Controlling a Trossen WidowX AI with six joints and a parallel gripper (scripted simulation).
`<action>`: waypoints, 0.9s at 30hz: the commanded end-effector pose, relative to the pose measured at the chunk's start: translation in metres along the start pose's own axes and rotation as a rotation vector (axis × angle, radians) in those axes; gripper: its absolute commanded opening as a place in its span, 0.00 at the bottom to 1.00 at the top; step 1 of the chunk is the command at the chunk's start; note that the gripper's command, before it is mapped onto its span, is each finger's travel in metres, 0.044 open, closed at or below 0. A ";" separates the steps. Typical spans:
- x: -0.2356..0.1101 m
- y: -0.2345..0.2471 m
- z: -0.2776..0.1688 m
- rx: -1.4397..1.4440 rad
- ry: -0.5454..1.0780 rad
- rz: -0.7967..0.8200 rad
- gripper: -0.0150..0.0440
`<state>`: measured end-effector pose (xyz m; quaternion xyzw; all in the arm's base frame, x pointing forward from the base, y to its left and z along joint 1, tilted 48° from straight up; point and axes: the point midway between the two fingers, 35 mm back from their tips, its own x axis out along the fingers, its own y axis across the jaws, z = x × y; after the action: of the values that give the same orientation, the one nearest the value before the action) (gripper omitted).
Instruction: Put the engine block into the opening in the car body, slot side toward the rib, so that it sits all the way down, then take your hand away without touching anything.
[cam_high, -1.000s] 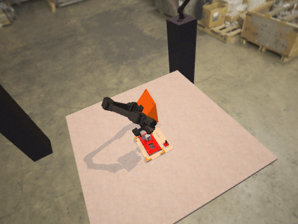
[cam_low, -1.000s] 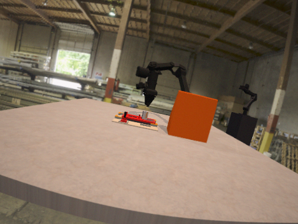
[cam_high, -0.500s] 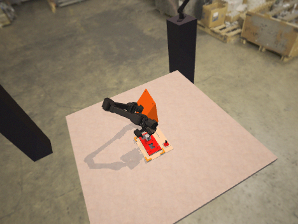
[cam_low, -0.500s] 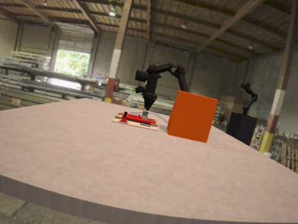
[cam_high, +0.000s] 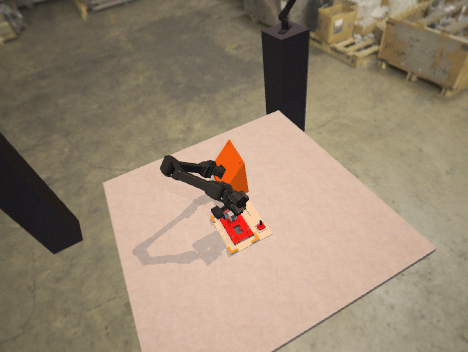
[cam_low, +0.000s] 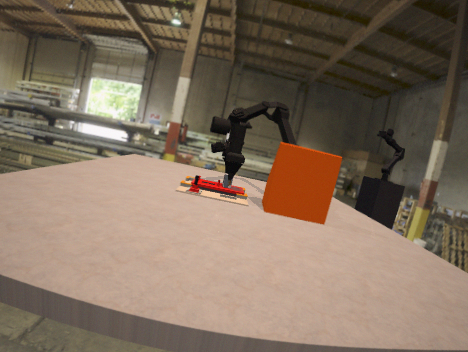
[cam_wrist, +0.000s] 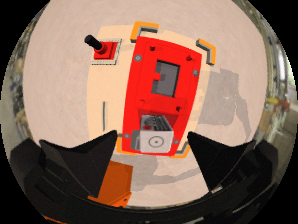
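Note:
The red car body (cam_high: 234, 231) (cam_low: 212, 186) (cam_wrist: 149, 63) lies flat on a beige board (cam_high: 265, 233) (cam_low: 236, 200) (cam_wrist: 107, 103) with orange corner marks. The grey engine block (cam_wrist: 157, 141) (cam_high: 229, 217) (cam_low: 227, 180) stands at the end of the car body nearest the arm, at an opening there. How deep it sits I cannot tell. A second dark opening (cam_wrist: 166, 78) shows in the middle of the body. My gripper (cam_wrist: 153, 135) (cam_high: 227, 212) (cam_low: 229, 172) is open, just above the block, with a finger on each side of it and apart from it.
A small red base with a black stick (cam_high: 261, 226) (cam_wrist: 101, 48) stands on the board beside the car body. A big orange box (cam_high: 232, 167) (cam_low: 301, 182) stands on the table right behind the arm. Dark pillars (cam_high: 285, 65) stand off the table.

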<state>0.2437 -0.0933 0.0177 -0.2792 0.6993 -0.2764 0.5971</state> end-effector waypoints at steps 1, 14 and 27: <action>0.006 0.000 -0.001 -0.007 0.001 -0.004 1.00; 0.024 -0.001 -0.002 -0.007 0.002 -0.008 1.00; 0.024 -0.001 -0.002 -0.007 0.002 -0.008 0.49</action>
<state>0.2381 -0.1108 0.0023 -0.2810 0.6999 -0.2777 0.5951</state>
